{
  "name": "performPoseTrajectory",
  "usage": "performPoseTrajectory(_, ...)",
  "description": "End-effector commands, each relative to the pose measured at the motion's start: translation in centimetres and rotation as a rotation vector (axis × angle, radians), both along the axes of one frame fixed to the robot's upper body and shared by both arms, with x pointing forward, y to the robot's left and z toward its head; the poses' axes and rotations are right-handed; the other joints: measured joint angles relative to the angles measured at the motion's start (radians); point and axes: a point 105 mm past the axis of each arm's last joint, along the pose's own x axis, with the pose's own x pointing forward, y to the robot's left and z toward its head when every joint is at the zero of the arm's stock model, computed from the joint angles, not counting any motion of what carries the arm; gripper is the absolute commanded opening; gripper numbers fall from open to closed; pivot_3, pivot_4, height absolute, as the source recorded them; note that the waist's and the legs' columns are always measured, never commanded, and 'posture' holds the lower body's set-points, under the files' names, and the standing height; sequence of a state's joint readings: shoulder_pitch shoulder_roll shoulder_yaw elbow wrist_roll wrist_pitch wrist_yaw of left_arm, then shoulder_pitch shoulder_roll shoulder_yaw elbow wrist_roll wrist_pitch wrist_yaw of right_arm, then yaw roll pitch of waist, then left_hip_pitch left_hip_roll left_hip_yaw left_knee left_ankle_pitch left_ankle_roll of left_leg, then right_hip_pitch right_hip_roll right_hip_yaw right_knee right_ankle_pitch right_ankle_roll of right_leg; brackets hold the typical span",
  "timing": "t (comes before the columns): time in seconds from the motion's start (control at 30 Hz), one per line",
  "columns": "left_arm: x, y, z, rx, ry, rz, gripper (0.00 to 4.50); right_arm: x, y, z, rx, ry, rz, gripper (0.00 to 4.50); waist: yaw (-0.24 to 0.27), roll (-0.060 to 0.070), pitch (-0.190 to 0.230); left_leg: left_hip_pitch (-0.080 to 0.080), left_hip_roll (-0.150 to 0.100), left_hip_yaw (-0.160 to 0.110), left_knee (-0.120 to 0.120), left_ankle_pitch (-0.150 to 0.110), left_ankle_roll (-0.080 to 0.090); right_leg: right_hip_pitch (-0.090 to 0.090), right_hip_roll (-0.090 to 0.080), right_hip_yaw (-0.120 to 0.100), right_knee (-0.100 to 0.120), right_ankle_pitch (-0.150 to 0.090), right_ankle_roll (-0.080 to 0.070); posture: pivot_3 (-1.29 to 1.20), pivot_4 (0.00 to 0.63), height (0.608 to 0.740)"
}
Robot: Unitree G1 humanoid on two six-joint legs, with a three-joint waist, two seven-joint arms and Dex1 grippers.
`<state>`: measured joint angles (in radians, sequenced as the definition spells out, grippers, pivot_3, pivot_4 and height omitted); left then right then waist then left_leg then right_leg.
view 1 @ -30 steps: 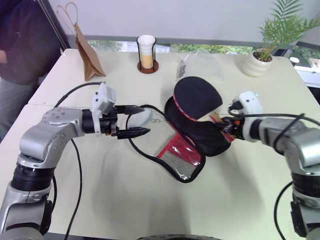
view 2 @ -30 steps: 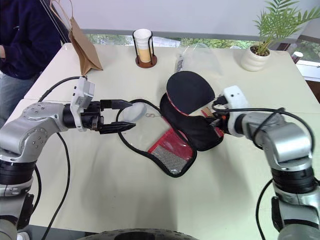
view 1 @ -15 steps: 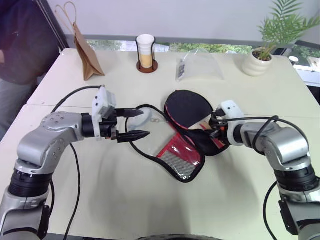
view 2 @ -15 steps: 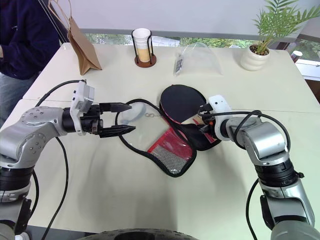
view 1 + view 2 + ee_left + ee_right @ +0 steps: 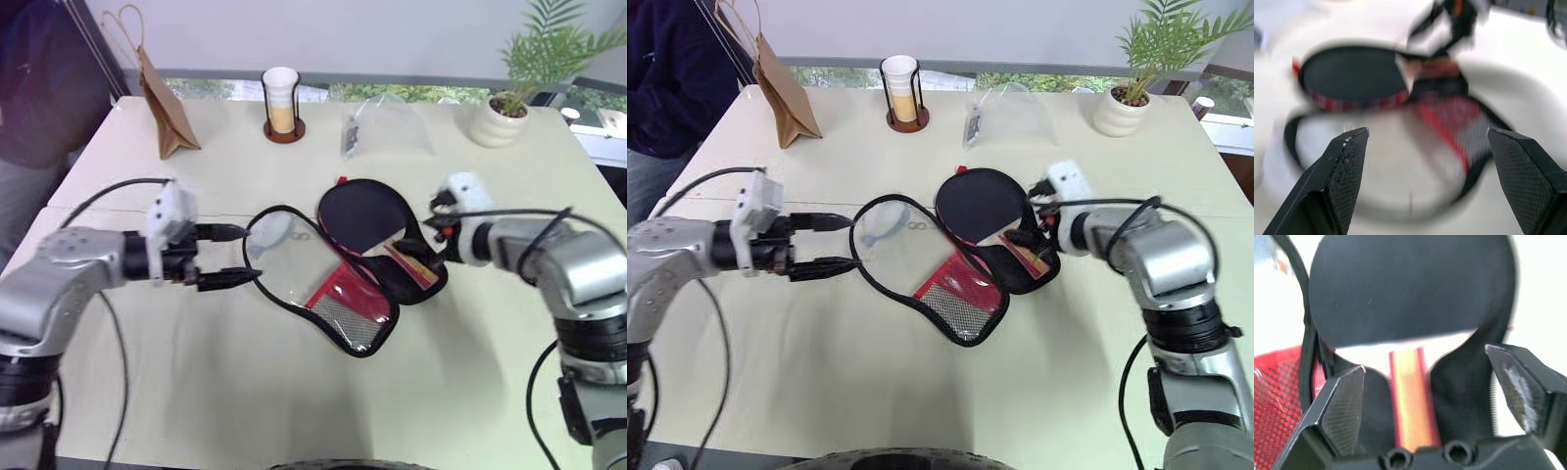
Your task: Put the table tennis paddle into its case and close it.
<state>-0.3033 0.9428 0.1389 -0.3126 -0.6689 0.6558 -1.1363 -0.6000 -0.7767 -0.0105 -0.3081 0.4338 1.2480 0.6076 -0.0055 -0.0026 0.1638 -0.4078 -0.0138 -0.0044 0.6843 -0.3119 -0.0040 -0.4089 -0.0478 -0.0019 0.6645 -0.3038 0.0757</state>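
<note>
Reaching in level from the left, the left claw point(image 5: 230, 256) hangs with fingers spread wide, holding nothing, just beside the case point(image 5: 338, 294), which lies unzipped on the pale surface point(image 5: 245, 392). The paddle point(image 5: 364, 213) rests flat in the case's far half, round black face up, striped handle toward the right claw point(image 5: 431, 238), whose fingers stand wide on either side of the handle without gripping. Behind are a paper bag point(image 5: 162, 103), cup point(image 5: 280, 98), clear plastic bag point(image 5: 387, 132) and potted plant point(image 5: 509, 108).
</note>
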Motion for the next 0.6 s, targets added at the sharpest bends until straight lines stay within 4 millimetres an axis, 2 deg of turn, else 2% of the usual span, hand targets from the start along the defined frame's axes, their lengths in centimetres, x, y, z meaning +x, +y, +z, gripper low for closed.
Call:
performPoseTrajectory(0.03, -0.4, 2.5, -0.1, 0.093, -0.029, 0.021, 4.01, -0.9, 1.1, 2.9, 0.03, -0.103, 0.122, 4.48, -0.005, 0.0, 0.0, 0.0, 0.0, 0.0, 0.0, 0.0, 0.0, 0.0, 0.0, 0.0, 0.0, 0.0, 0.0, 0.0, 0.15, 0.74)
performPoseTrajectory(0.13, -0.5, 4.3, -2.1, 0.18, -0.002, 0.039, 4.01, -1.0, 0.9, 3.6, 0.022, -0.129, 0.148, 4.48, -0.007, 0.0, 0.0, 0.0, 0.0, 0.0, -0.001, 0.0, 0.001, 0.0, 0.0, 0.0, -0.001, 0.0, 0.0, 0.0, 0.15, 0.74)
performPoseTrajectory(0.27, -0.3, 4.4, -4.7, 0.21, 0.005, 0.034, 4.01, -0.7, 0.3, 4.2, 0.005, -0.156, 0.142, 4.48, -0.002, 0.0, 0.0, 0.0, 0.0, 0.0, -0.001, -0.001, 0.001, 0.0, -0.001, 0.0, -0.001, 0.0, 0.0, 0.0, 0.15, 0.74)
performPoseTrajectory(0.43, 0.9, 1.3, -7.5, 0.19, -0.032, -0.025, 4.01, -0.6, -0.3, 5.2, -0.009, -0.178, 0.132, 4.48, 0.0, 0.0, 0.0, 0.0, -0.002, 0.001, 0.0, -0.001, 0.002, 0.0, -0.003, 0.0, 0.0, 0.0, 0.0, 0.0, 0.15, 0.74)
performPoseTrajectory(0.5, 1.7, -1.1, -7.9, 0.147, -0.06, -0.067, 4.01, -0.7, -0.7, 5.6, -0.025, -0.191, 0.122, 4.48, 0.002, 0.0, 0.0, 0.0, -0.002, 0.0, 0.0, -0.001, 0.002, 0.0, -0.003, 0.0, 0.0, 0.0, 0.0, 0.0, 0.15, 0.74)
performPoseTrajectory(0.6, 2.7, -3.5, -7.6, 0.094, -0.092, -0.116, 4.01, -0.8, -1.3, 6.2, -0.038, -0.208, 0.103, 4.48, 0.006, 0.0, 0.0, 0.0, -0.002, 0.001, 0.001, -0.001, 0.002, 0.0, -0.002, 0.0, 0.001, 0.0, 0.0, 0.0, 0.15, 0.74)
